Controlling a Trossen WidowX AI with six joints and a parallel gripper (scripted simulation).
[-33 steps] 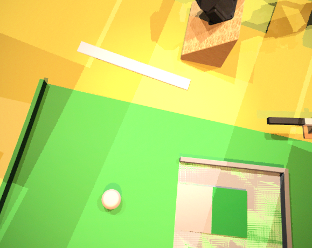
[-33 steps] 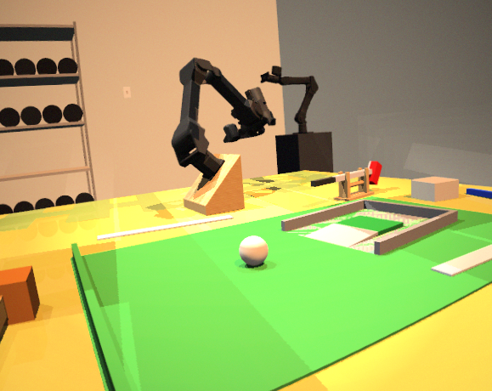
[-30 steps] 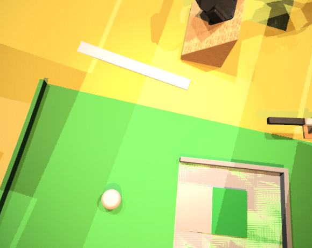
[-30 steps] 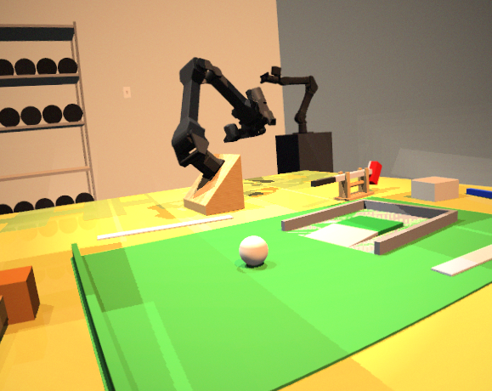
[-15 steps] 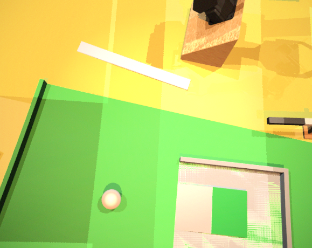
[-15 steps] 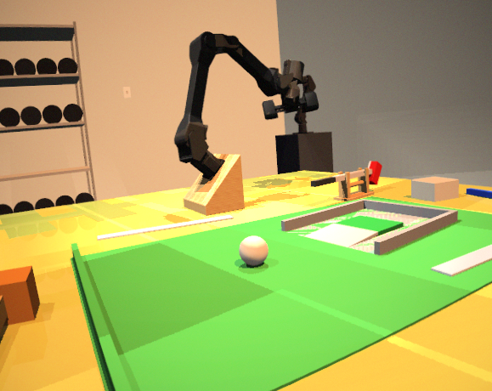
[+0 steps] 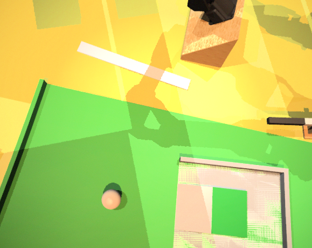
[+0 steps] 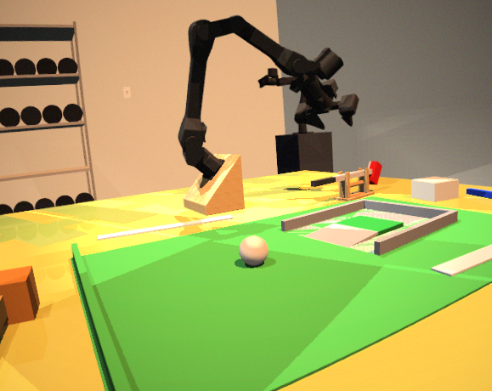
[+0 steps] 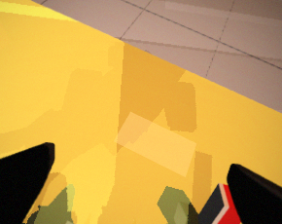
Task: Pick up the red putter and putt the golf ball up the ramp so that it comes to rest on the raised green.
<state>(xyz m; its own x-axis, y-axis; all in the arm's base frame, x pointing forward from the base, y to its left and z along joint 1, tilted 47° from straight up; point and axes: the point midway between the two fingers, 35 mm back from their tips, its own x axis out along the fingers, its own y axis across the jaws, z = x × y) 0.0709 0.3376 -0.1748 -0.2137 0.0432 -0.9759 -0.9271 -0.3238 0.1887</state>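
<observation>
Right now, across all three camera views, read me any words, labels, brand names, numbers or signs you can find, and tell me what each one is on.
None: no readable text in any view.
The golf ball, red putter head, wooden rack, wedge base and white block are plain.
The small wall plate is too small to show any marking.

Golf ball (image 7: 111,199): pale, round, sat on flat green mat (image 7: 71,151), at about 9 o'clock from walled enclosure, well apart from it.

Red putter (image 8: 354,176): lay level across small wooden rack (image 8: 353,187) on yellow surface, at 12 o'clock of enclosure in exterior view; dark grip end pointed left, red head (image 8: 375,172) at right.

Ramp (image 8: 340,235): pale slab inside grey walls (image 8: 415,231), adjoining raised green (image 7: 229,212), a bright green rectangle.
</observation>
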